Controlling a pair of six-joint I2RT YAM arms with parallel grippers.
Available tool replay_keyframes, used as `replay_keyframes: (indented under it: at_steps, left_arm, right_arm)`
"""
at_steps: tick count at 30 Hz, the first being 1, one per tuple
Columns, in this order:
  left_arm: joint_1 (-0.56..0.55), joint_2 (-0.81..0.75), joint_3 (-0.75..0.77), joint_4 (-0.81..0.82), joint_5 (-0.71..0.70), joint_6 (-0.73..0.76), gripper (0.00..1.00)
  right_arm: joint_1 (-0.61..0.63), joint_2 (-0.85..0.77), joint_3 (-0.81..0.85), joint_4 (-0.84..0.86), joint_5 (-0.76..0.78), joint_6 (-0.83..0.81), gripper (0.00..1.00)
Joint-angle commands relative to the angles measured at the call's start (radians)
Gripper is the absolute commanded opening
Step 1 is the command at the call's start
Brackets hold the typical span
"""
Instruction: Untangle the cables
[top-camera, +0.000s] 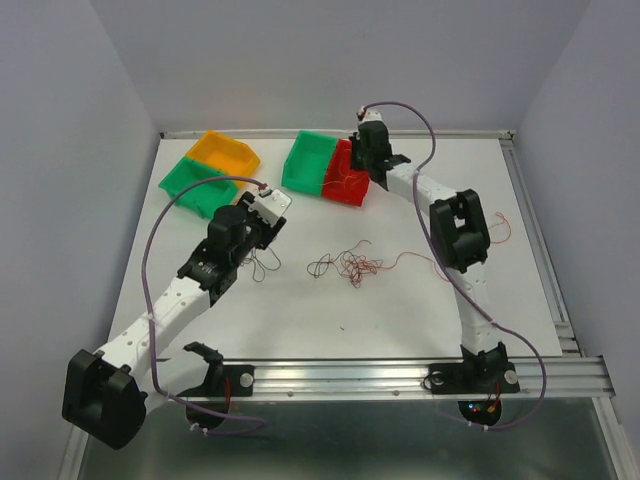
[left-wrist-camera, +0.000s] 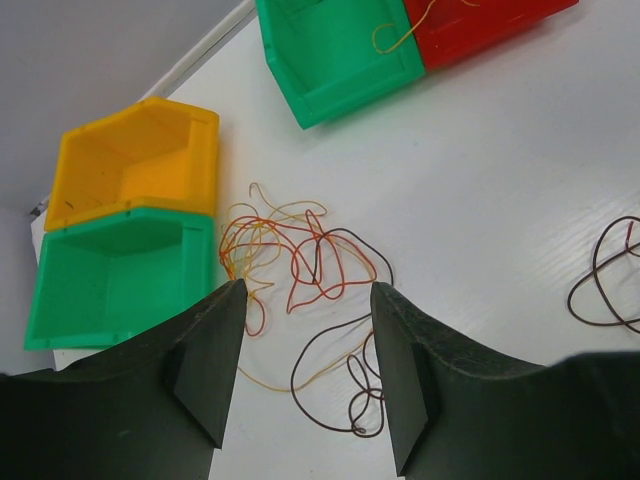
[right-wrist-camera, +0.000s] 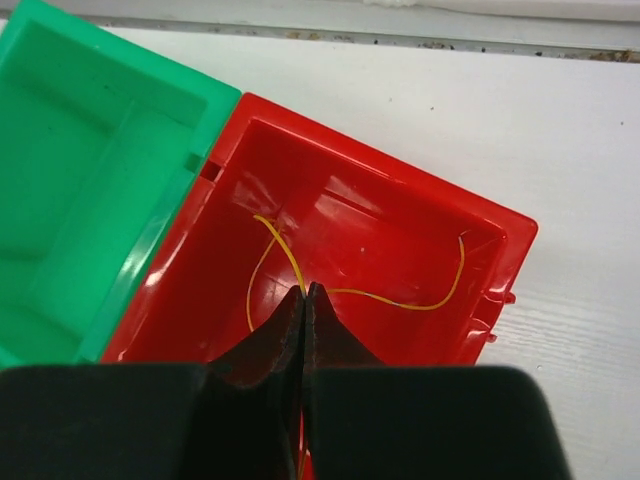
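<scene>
Cables (top-camera: 350, 266) hair-thin and floppy, in red, orange, yellow and dark shades. Main tangle (top-camera: 352, 268) heaped in loose loops on the white table (top-camera: 400, 325), with one red strand trailing off to the right. Second knot (left-wrist-camera: 300, 262) of red, orange and yellow loops near the green bin (left-wrist-camera: 110, 285), with a dark cable (left-wrist-camera: 335, 385) curling out below it. Yellow cable (right-wrist-camera: 400, 306) draped inside the red bin (right-wrist-camera: 420, 175), pinched at the closed tips of the right gripper (right-wrist-camera: 304, 290).

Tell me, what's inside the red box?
One thin yellow wire curls over the red box floor, pinched in the shut right claw. The claw covers the near part, so anything there is hidden.
</scene>
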Motion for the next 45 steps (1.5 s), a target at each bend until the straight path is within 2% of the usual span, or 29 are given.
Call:
replay_keyframes:
  at_steps: [1,11,13,14,20,21,22,27,28,31,34,37,39,45]
  left_arm:
    - [0.003,0.004,-0.002,0.043,0.011,-0.007,0.64]
    - [0.002,0.013,-0.002,0.04,0.027,-0.006,0.63]
    - [0.003,0.016,-0.002,0.038,0.027,-0.006,0.63]
    - [0.003,0.017,-0.002,0.04,0.028,-0.006,0.63]
    - [0.002,0.016,-0.002,0.04,0.031,-0.004,0.64]
    - [0.003,0.016,-0.004,0.04,0.033,-0.004,0.64]
    - [0.003,0.017,-0.004,0.04,0.033,-0.003,0.63]
    - [0.003,0.019,-0.004,0.038,0.033,-0.003,0.64]
    - [0.003,0.017,-0.004,0.038,0.034,-0.003,0.64]
    - [0.003,0.016,-0.005,0.038,0.034,-0.003,0.64]
    - [0.003,0.014,-0.007,0.037,0.033,-0.001,0.64]
    - [0.003,0.014,-0.005,0.037,0.033,0.0,0.64]
    - [0.003,0.014,-0.007,0.037,0.033,-0.003,0.64]
    - [0.014,-0.003,-0.007,0.046,-0.01,-0.026,0.65]
  right_arm:
    - [0.019,0.042,0.047,0.035,0.05,-0.053,0.0]
    - [0.044,0.156,0.165,-0.027,0.147,-0.08,0.02]
    - [0.045,0.145,0.175,-0.026,0.146,-0.073,0.08]
    - [0.045,0.139,0.175,-0.026,0.147,-0.07,0.2]
    - [0.061,0.043,0.153,-0.017,0.188,-0.067,0.29]
    - [0.062,0.029,0.144,-0.015,0.189,-0.071,0.36]
    - [0.065,0.016,0.139,-0.015,0.189,-0.073,0.38]
    - [0.082,-0.04,0.126,-0.008,0.241,-0.079,0.41]
    - [0.084,-0.05,0.121,-0.008,0.245,-0.079,0.45]
    - [0.09,-0.079,0.089,-0.006,0.253,-0.073,0.5]
    - [0.116,-0.132,0.014,-0.007,0.227,-0.088,0.56]
    - [0.15,-0.181,-0.058,-0.008,0.152,-0.163,0.69]
    - [0.171,-0.217,-0.118,-0.009,0.045,-0.198,0.69]
    - [0.19,-0.221,-0.175,-0.012,-0.107,-0.319,0.68]
